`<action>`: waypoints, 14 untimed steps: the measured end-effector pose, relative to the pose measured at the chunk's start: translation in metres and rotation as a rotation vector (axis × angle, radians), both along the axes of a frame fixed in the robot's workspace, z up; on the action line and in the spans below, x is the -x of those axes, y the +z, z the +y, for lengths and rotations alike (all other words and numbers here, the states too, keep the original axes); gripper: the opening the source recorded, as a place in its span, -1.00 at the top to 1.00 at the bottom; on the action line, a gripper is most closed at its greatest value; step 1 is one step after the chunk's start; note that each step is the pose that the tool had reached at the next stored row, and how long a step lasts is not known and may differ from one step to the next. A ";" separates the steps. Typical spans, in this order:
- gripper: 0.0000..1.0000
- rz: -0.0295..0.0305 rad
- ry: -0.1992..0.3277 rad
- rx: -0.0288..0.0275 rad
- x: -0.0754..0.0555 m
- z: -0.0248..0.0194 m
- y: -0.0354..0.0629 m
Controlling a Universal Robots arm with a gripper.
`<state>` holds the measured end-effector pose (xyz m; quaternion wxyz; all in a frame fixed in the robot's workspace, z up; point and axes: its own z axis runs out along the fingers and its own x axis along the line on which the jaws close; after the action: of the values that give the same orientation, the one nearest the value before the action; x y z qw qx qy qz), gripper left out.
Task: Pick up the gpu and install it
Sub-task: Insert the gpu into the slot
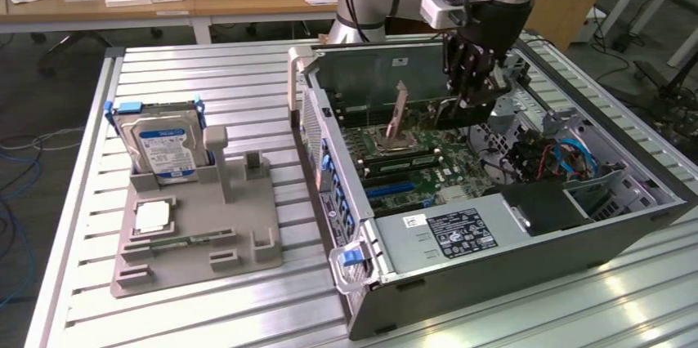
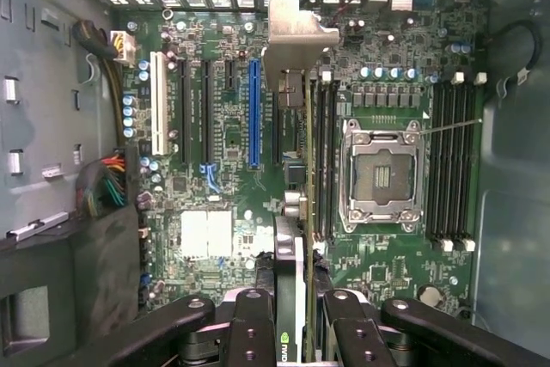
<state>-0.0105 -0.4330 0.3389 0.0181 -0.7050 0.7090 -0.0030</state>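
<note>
Gpu (image 2: 290,255) pinched in the claw (image 2: 296,326), held inside the case (image 1: 360,193) over the motherboard (image 2: 387,277) | long axis parallel to the blue slot (image 2: 254,113) (slot sits alongside, not underneath)

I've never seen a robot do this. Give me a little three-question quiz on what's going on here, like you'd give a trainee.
1. True or false: the gripper is shut on the graphics card.
2. Where is the card? A) on the floor B) over the motherboard, inside the open computer case C) on the wooden desk
3. What stands upright in the grey stand on the table?
Key: 1 true; 2 B; 3 the hard drive.
</note>
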 end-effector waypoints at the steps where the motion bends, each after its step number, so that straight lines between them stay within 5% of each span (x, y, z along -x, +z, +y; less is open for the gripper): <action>1: 0.47 0.0001 0.000 -0.0001 0.000 0.0000 -0.0016; 14: 0.47 0.0002 -0.020 -0.0013 0.003 -0.0003 -0.0072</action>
<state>-0.0133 -0.4333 0.3317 0.0185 -0.6978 0.7160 -0.0027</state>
